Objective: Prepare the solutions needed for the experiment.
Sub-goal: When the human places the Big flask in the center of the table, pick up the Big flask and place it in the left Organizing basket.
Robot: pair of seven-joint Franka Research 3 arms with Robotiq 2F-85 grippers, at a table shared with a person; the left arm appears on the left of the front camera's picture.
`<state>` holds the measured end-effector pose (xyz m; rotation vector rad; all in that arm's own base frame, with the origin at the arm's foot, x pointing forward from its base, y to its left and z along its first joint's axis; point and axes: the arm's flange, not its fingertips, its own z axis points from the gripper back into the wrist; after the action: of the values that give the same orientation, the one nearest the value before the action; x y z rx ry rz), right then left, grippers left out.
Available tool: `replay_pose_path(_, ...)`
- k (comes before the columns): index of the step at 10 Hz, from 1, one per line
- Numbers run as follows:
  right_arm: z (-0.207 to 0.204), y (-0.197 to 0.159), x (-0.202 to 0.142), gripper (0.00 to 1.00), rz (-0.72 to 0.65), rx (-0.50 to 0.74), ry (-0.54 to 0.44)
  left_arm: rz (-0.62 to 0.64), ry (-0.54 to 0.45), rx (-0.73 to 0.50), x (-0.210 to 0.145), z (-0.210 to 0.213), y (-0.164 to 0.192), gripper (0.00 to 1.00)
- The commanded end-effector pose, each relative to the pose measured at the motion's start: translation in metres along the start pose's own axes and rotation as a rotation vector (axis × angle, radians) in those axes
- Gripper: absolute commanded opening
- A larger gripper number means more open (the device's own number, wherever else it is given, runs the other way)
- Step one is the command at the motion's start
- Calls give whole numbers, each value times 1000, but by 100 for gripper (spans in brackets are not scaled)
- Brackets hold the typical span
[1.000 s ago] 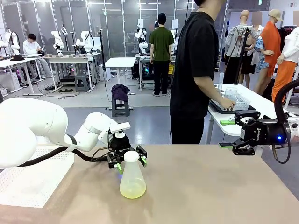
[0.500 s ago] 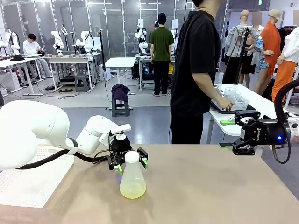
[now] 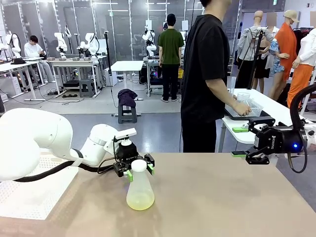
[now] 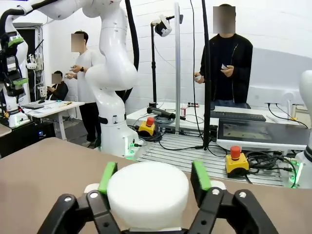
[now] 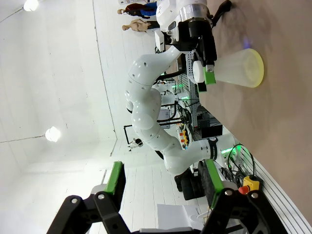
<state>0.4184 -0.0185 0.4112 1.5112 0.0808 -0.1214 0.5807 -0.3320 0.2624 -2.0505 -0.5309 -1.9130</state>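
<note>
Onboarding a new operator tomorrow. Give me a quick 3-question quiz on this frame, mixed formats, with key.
1. True or false: the left gripper has its green pads either side of the conical flask neck.
2. Where in the flask is the solution? A) filling it to the neck B) a shallow layer at the bottom C) spilled on the table
3. Fill in: the right gripper is open and holds ____.

Key:
1. True. In the left wrist view the pads sit beside the white neck; whether they touch it is unclear.
2. B
3. nothing
</note>
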Motion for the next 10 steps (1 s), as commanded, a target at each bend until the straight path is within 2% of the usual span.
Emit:
replay_pose_path(1, 0, 2, 0, 80, 2, 1, 9, 27, -26, -12, 4, 5, 6, 44)
replay_pose_path(2, 0, 2, 0, 80, 2, 1, 9, 39, -21, -13, 4, 5, 6, 41)
replay_pose_path(3, 0, 2, 0, 80, 2, 1, 9, 50, -16, -15, 3, 6, 7, 24)
replay_pose_path(4, 0, 2, 0, 80, 2, 1, 9, 52, -13, -16, 3, 6, 7, 23)
replay_pose_path(5, 0, 2, 0, 80, 2, 1, 9, 56, -13, -17, 2, 7, 8, 5)
replay_pose_path(8, 0, 2, 0, 80, 2, 1, 9, 62, 9, -5, 2, 8, 8, 0)
replay_pose_path(9, 0, 2, 0, 80, 2, 1, 9, 90, 62, 15, 5, 8, 9, 0)
replay_pose_path(10, 0, 2, 0, 80, 2, 1, 9, 53, 94, 18, 16, 11, 8, 0)
